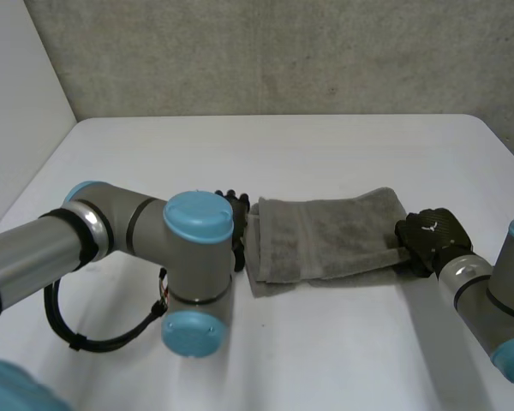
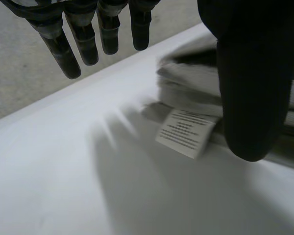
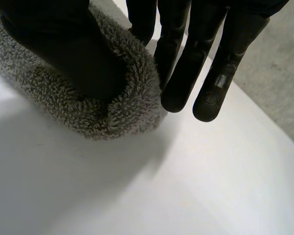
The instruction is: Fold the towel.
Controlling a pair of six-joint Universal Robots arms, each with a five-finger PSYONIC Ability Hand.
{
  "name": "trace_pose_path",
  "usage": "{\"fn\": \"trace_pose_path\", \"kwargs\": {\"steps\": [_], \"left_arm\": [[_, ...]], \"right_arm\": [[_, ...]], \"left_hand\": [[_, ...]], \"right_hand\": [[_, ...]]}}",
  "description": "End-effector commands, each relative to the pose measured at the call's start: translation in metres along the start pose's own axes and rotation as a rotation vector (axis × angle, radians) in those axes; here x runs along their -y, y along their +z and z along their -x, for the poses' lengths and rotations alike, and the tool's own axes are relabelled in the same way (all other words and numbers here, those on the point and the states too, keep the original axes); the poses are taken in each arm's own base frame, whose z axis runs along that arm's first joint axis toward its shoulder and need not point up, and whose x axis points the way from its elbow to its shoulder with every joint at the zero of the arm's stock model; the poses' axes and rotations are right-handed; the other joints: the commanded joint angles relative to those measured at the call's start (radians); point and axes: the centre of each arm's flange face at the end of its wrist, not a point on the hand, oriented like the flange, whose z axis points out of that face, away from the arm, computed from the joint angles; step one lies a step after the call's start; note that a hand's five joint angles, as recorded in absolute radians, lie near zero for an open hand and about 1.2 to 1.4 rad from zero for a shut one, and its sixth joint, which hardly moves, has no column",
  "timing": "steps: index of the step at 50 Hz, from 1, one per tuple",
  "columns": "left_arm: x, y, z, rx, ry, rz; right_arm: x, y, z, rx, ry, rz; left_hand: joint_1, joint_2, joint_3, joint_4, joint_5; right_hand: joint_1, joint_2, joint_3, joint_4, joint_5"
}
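Towel [image 1: 325, 235] lay in folded layers at table [image 1: 308, 145] centre. Left hand [image 1: 233, 208] sat at towel's 9 o'clock end, fingers straight, gripping nothing. Right hand [image 1: 428, 238] pinched 3 o'clock end between thumb and fingers. Cloth judged soft, light, limp; best grasped at corners.

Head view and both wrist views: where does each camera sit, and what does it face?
Head view: between and behind the arms, looking down at the table; left hand at the towel's left end, right hand at its right.
Left wrist view: on the left wrist, looking along the palm; straight fingers and thumb, the towel's layered end, its label.
Right wrist view: on the right wrist; the towel's end sits between thumb and fingers.
Shared: all three show the towel.
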Motion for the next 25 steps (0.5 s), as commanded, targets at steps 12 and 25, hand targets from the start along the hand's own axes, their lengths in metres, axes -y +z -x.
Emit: {"fn": "trace_pose_path", "kwargs": {"steps": [12,25], "left_arm": [[0.051,-0.064,0.015,-0.065,-0.134,-0.063],[0.049,-0.065,0.082,0.094,-0.170,-0.026]], "right_arm": [[0.114,-0.024,0.085,0.115,-0.466,-0.440],[0.089,-0.038,0.194,0.545,-0.610,-0.639]], "left_hand": [[0.006,0.009,0.006,0.008,0.009],[0.000,0.003,0.001,0.002,0.003]], "right_hand": [[0.067,0.235,0.212,0.205,0.237],[0.067,0.235,0.212,0.205,0.237]]}}
